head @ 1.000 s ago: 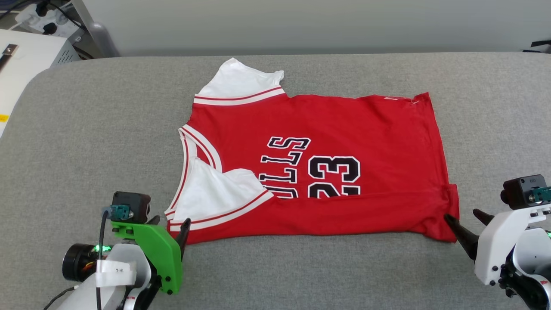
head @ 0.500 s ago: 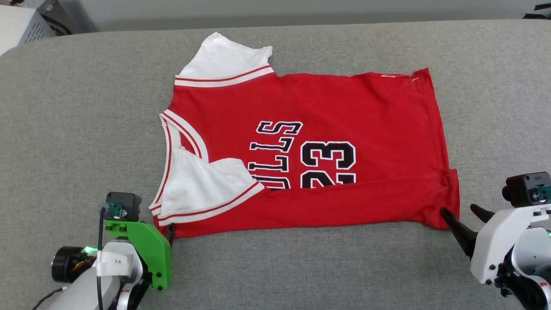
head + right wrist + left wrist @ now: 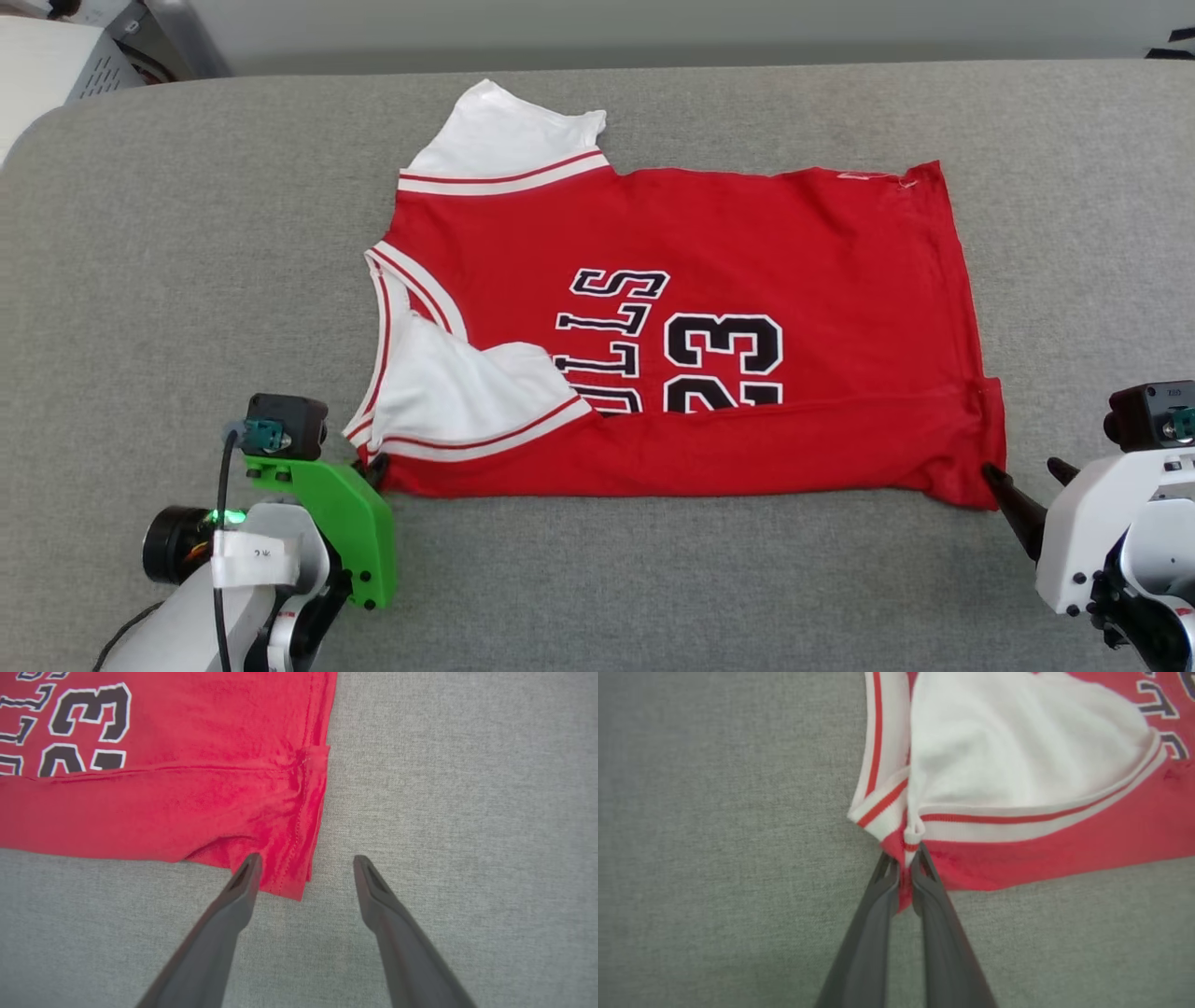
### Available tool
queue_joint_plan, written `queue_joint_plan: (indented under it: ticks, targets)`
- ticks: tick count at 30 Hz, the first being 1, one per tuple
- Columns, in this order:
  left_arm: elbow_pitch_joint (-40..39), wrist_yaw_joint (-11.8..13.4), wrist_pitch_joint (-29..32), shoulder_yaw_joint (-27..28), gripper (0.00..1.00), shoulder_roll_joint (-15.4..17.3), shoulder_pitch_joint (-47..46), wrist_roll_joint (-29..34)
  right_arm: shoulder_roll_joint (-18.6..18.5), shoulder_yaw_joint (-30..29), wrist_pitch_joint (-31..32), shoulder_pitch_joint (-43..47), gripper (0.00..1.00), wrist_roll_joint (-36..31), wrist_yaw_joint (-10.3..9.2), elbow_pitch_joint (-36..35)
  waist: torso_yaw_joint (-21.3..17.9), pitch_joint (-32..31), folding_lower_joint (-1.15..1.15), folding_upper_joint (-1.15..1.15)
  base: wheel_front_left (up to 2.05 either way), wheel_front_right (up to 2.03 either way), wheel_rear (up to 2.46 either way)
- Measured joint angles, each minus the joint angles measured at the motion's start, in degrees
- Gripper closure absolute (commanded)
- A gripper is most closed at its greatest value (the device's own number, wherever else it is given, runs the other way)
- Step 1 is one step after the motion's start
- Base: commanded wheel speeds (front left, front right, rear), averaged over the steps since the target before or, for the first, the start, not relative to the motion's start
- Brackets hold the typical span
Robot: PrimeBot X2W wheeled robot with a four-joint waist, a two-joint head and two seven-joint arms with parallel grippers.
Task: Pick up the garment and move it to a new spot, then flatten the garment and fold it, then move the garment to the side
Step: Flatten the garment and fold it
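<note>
The garment (image 3: 709, 252), a red jersey with white sleeves and black "BULLS 23" lettering, lies sideways on the grey surface with its near long edge folded over the print. My left gripper (image 3: 372, 469) is at the near left corner by the white sleeve; in the left wrist view my left gripper (image 3: 903, 861) is shut on the garment (image 3: 1017, 765), pinching its red hem and striped trim. At the near right corner my right gripper (image 3: 1022, 467) stands open. In the right wrist view my right gripper (image 3: 306, 865) straddles the garment (image 3: 163, 788) at its hem corner, the left fingertip (image 3: 250, 863) touching cloth.
The grey padded surface (image 3: 187, 280) runs wide to every side of the jersey. A white box (image 3: 47, 65) and a dark post (image 3: 187, 37) stand beyond the far left corner.
My left gripper has shut on the jersey's near left corner. The head camera has shifted, so the whole picture moved. The right gripper stays open at the near right corner.
</note>
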Motion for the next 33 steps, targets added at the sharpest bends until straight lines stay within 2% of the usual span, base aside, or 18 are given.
queue_joint_plan:
  ticks: [3, 9, 17, 18, 19, 33]
  targets:
    - [-4.0, 0.8, -1.4, 0.6, 1.0, 0.2, 0.1, 0.5, 0.9, -1.6, -0.1, -1.3, 0.0, -1.8, 0.0, 3.0, 1.0, -0.3, 0.0, 0.0, 0.0, 0.0, 0.0]
    - [-11.2, 2.9, 0.0, 0.2, 1.0, 1.5, 0.4, 1.5, 3.2, -2.5, 0.5, -3.9, 0.0, -2.7, 0.0, 7.6, 2.6, 0.0, 0.0, 0.0, 0.0, 0.0, 0.0]
    - [-13.8, 4.3, 1.2, -0.5, 1.0, 2.0, 1.5, 1.8, 3.8, -2.7, 1.1, -5.0, 0.0, -3.2, 0.0, 12.4, 3.5, 1.1, 0.0, 0.0, 0.0, 0.0, 0.0]
    - [-13.7, 4.3, 1.2, -0.7, 1.0, 2.0, 1.7, 1.8, 3.7, -2.2, 1.1, -5.2, 0.63, -3.0, 0.0, 13.8, 3.6, 1.3, 0.0, 0.0, 0.0, 0.0, 0.0]
    - [-13.7, 4.3, 1.2, -0.7, 1.0, 2.0, 1.7, 1.8, 3.6, -2.0, 1.1, -5.3, 1.0, -2.9, -0.01, 14.3, 3.6, 1.3, 0.0, 0.0, 0.0, 0.0, 0.0]
    - [-11.7, 4.3, 1.9, -1.1, 1.0, 2.3, 4.1, 0.7, 1.4, -1.5, 1.3, -5.4, 1.0, 0.0, 0.0, 16.1, 3.4, -3.0, 0.0, 0.0, 0.0, 0.0, 0.0]
